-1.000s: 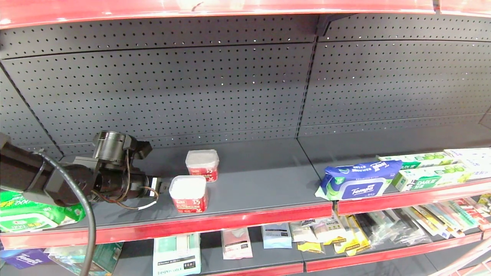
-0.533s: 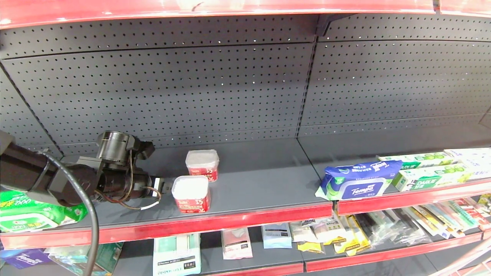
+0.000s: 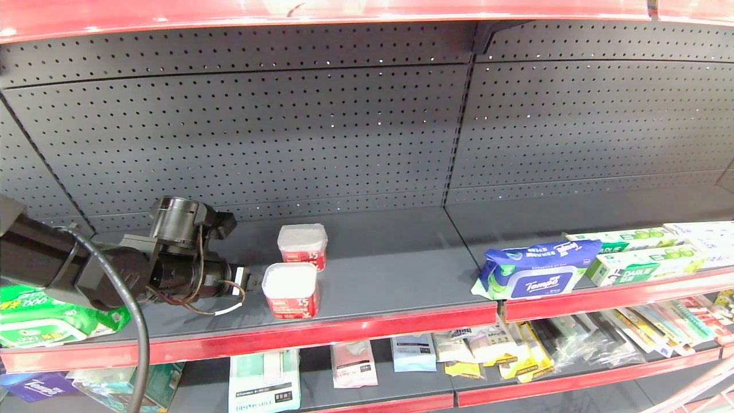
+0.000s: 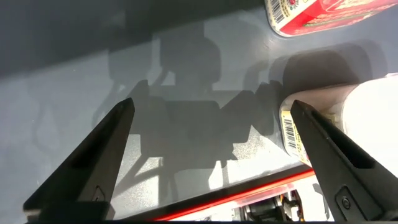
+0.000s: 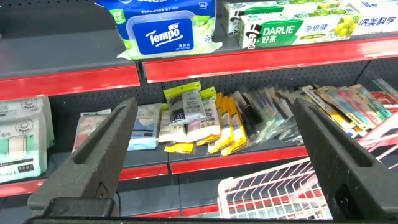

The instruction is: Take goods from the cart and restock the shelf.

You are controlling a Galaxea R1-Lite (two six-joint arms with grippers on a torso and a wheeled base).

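Note:
Two red tubs with white lids stand on the grey shelf (image 3: 390,275): the front tub (image 3: 291,289) near the red edge, the back tub (image 3: 303,245) behind it. My left gripper (image 3: 252,282) lies low over the shelf just left of the front tub. In the left wrist view this gripper (image 4: 211,143) is open with only bare shelf between its fingers, and one finger (image 4: 329,162) is against the side of the front tub (image 4: 373,112). The back tub (image 4: 323,12) lies beyond. My right gripper (image 5: 211,155) is open, holding nothing, in front of the lower shelves.
A blue wipes pack (image 3: 536,275) and green toothpaste boxes (image 3: 642,255) sit to the right on the same shelf, and a green pack (image 3: 46,321) sits at far left. Hanging packets (image 5: 193,118) fill the shelf below. A white wire cart corner (image 5: 280,193) is underneath.
My left gripper has slid to the right along the shelf, and the front tub has shifted a little to the right with it. The back tub has stayed put.

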